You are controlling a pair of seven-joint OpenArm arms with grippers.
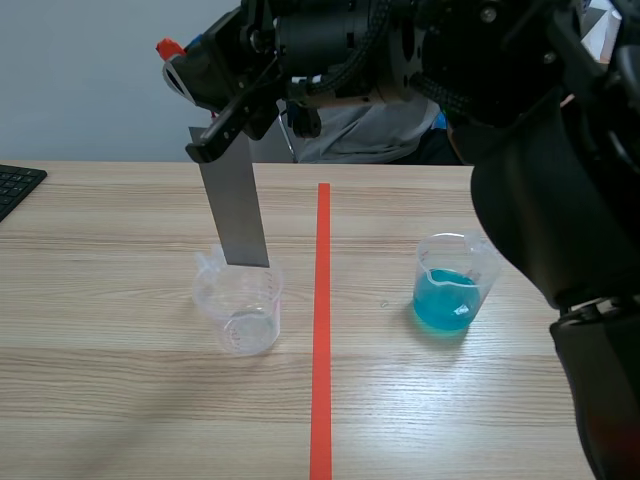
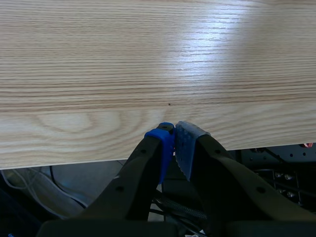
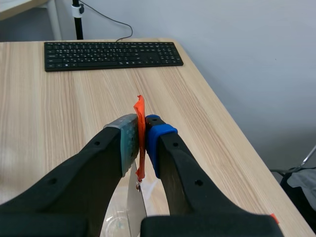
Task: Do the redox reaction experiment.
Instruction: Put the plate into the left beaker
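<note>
A grey metal strip point(image 1: 235, 210) hangs upright with its lower end just above the rim of an empty clear beaker point(image 1: 240, 310), left of the red line. My right gripper point(image 1: 212, 140), on an arm that crosses the top of the scene view, is shut on the strip's top end. In the right wrist view that gripper point(image 3: 140, 123) pinches an orange-red tab point(image 3: 140, 148), and the metal strip point(image 3: 134, 207) hangs below it. A second beaker point(image 1: 452, 285) holding blue liquid stands right of the line. My left gripper point(image 2: 174, 131) is shut on nothing, over the table's edge point(image 2: 98, 160).
A black keyboard point(image 1: 15, 185) lies at the table's far left edge, also seen as the keyboard point(image 3: 111, 54) ahead of the right gripper. A red tape line point(image 1: 322, 320) runs down the middle. A person point(image 1: 360, 130) sits behind the table.
</note>
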